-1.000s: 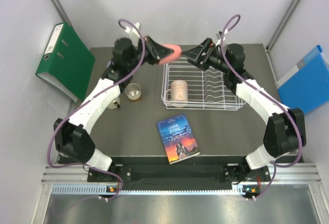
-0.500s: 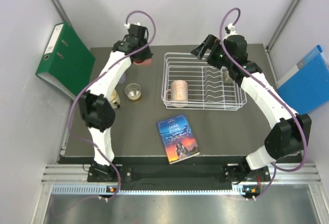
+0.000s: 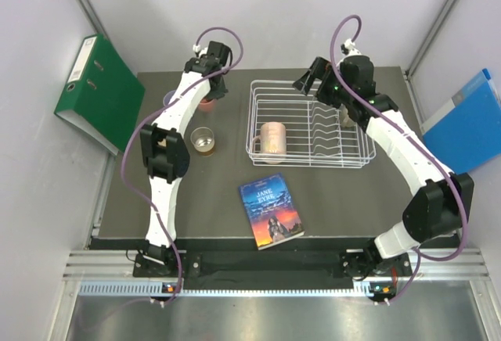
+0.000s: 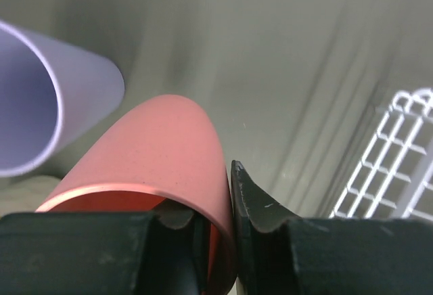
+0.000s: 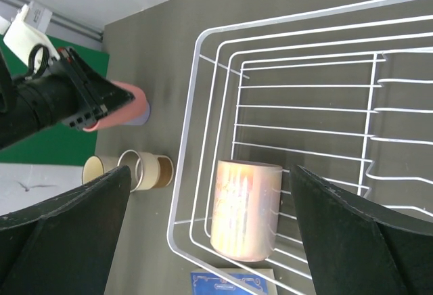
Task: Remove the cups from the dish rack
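My left gripper [image 3: 210, 91] [image 4: 216, 200] is shut on the wall of the salmon-pink cup [image 3: 206, 105] [image 4: 162, 146] [image 5: 128, 109], one finger inside the rim and one outside. The cup hangs low at the table's back left, right beside the lilac tumbler [image 4: 61, 99] [image 5: 143, 114]. The white wire dish rack [image 3: 305, 163] [image 5: 196, 105] [image 4: 399, 160] holds a pale peach mug [image 3: 273, 138] [image 5: 245, 207] in its left end. Over the rack's back edge my right gripper [image 3: 311, 81] [image 5: 210, 173] is open and holds nothing.
A clear glass cup [image 3: 203, 139] [image 5: 152, 170] and a beige mug [image 5: 96, 168] stand left of the rack, under my left arm. A blue paperback [image 3: 271, 210] lies in front. A green binder [image 3: 98, 91] leans at the left wall, a blue folder [image 3: 470, 122] at the right.
My left arm has swung the salmon-pink cup from above the rack's back left corner leftward and down beside the lilac tumbler. The right gripper has stayed open, barely moving.
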You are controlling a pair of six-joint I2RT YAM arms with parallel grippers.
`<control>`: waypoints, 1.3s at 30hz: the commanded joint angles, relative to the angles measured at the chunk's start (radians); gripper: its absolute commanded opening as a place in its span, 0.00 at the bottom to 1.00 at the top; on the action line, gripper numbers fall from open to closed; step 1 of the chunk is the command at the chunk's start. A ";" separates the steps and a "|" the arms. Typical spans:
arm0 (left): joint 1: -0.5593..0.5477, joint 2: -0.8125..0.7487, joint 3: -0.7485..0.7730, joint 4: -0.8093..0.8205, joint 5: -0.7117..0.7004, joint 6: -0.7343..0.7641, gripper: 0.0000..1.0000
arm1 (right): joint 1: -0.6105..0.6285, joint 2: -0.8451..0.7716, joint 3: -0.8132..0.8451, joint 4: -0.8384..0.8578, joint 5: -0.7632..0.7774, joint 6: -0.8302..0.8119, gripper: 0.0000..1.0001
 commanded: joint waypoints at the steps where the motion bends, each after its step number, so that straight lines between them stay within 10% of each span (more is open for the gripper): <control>1: 0.042 0.066 0.064 -0.007 0.024 -0.006 0.00 | 0.014 0.011 0.025 0.005 0.015 -0.025 0.99; 17: 0.096 0.200 0.091 0.016 0.156 -0.041 0.00 | 0.014 0.094 0.081 -0.027 0.032 -0.036 0.99; 25: 0.096 0.177 0.090 0.033 0.181 -0.043 0.42 | 0.013 0.106 0.076 -0.026 0.021 -0.029 0.99; 39: 0.073 0.057 0.073 0.093 0.189 -0.043 0.88 | 0.022 0.056 0.013 -0.004 0.033 -0.032 1.00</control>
